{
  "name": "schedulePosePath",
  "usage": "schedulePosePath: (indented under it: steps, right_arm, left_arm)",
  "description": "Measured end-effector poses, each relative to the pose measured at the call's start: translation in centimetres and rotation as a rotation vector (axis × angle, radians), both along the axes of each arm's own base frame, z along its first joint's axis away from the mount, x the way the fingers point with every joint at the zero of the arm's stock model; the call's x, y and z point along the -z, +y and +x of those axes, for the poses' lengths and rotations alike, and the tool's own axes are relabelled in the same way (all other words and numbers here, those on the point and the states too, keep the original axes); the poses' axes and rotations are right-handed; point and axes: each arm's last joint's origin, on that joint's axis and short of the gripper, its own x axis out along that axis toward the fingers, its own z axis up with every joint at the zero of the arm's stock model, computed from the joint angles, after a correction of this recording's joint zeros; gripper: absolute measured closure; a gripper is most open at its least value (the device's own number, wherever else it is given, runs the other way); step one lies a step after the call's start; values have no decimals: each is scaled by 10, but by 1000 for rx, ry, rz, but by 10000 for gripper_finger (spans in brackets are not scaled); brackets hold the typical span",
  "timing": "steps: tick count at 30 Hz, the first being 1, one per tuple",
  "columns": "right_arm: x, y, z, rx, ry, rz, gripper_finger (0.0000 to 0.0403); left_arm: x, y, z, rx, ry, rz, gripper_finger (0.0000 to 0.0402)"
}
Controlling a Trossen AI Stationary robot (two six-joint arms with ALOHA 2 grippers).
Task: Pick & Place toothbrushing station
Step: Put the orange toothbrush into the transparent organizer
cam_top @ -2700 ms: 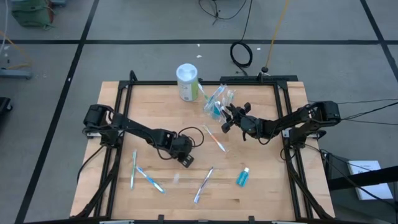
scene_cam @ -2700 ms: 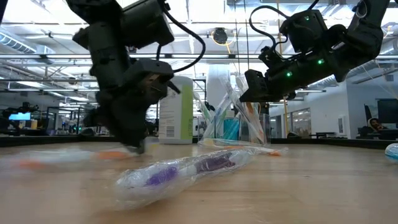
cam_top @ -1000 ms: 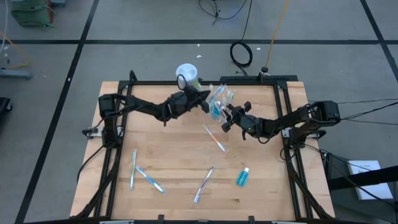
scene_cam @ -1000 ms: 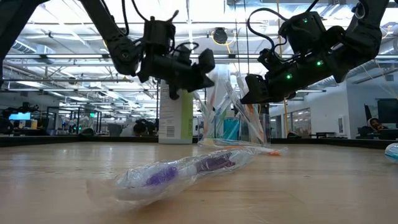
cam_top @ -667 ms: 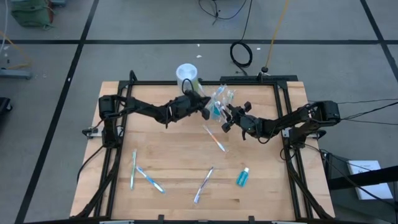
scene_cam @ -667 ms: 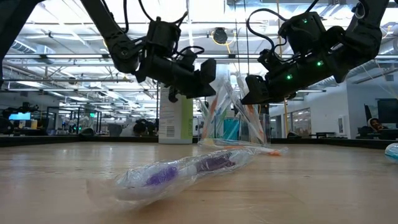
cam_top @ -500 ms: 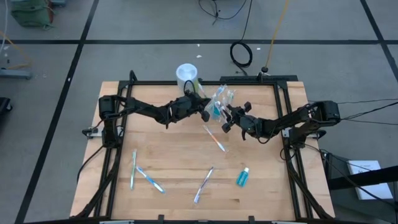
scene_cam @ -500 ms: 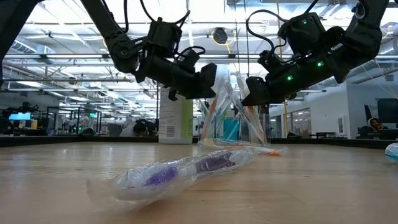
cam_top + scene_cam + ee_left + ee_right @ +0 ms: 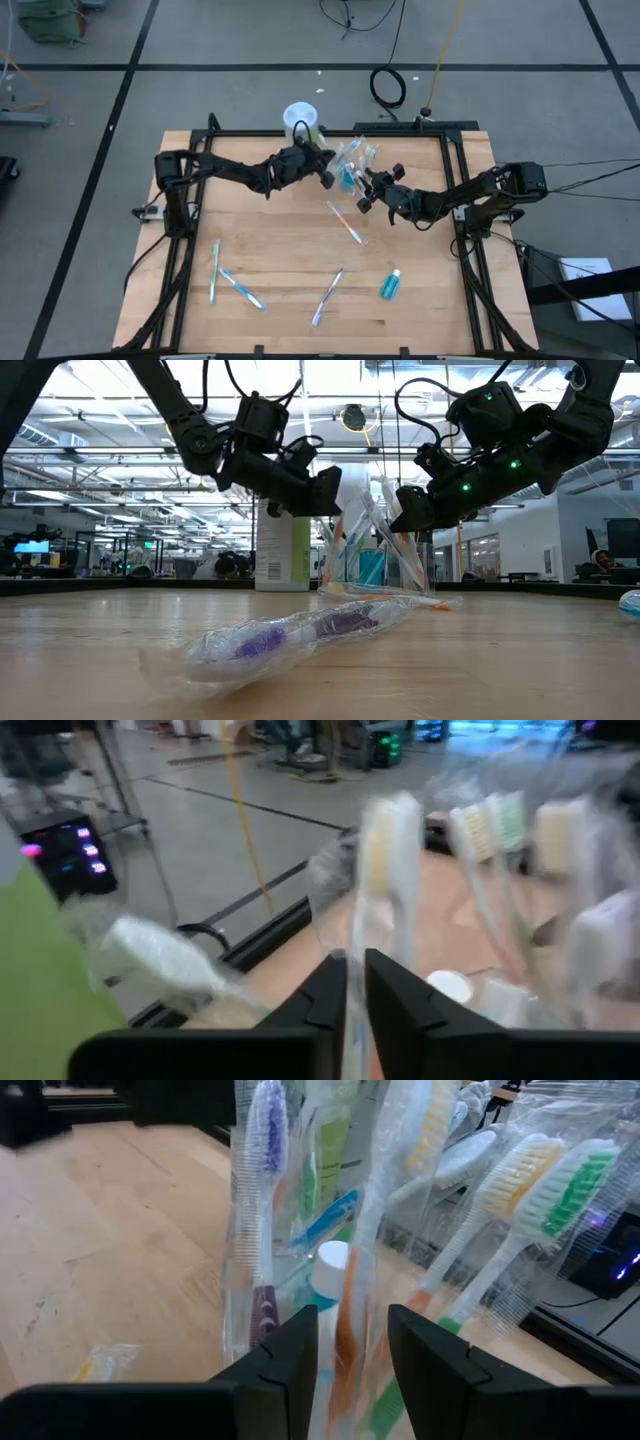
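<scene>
Two dark robot arms meet over the small clear plastic cup (image 9: pixel 349 170) standing near the far edge of the pale wooden table (image 9: pixel 280 250), already stuffed with wrapped toothbrushes. The left gripper (image 9: pixel 327 172) hovers just beside the cup's top, its fingers (image 9: pixel 325 1000) parted only a sliver around a wrapped toothbrush with pale bristles (image 9: pixel 388 850); whether they pinch it cannot be told. The right gripper (image 9: pixel 367 189) flanks the cup from the other side, fingers (image 9: pixel 285 1355) spread either side of an orange-handled brush (image 9: pixel 345 1325) among the upright bunch. A white-and-green cylindrical canister (image 9: pixel 301 120) stands to the left of the cup. Loose wrapped toothbrushes (image 9: pixel 228 282) lie scattered on the near half of the table, with a small teal-blue toothpaste tube (image 9: pixel 389 284) toward the right.
</scene>
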Motion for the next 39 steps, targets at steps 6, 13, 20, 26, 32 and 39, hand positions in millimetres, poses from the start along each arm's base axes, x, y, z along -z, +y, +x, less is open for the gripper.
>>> schedulePosePath:
  steps: [6, 13, 20, 26, 32, 39]
  right_arm:
    - [0, 0, 0, 0, 2, 0, 287]
    - [0, 0, 0, 0, 6, 1, 287]
    - [2, 0, -1, 12, -24, 42, 287]
    - [-3, 6, 3, -27, -99, 66, 287]
    - [-14, 16, 3, -45, -157, 48, 287]
    - [-33, 38, -9, -14, -136, -4, 287]
  left_arm:
    - [-17, 9, -7, 18, 47, -51, 278]
    - [-57, 5, -19, 23, 60, 9, 220]
    - [-105, -10, -56, 55, 126, 24, 225]
    - [-122, -28, -94, 114, 306, -13, 244]
    - [-142, -41, -136, 71, 311, -134, 254]
    - [-167, -57, -181, 71, 271, -124, 254]
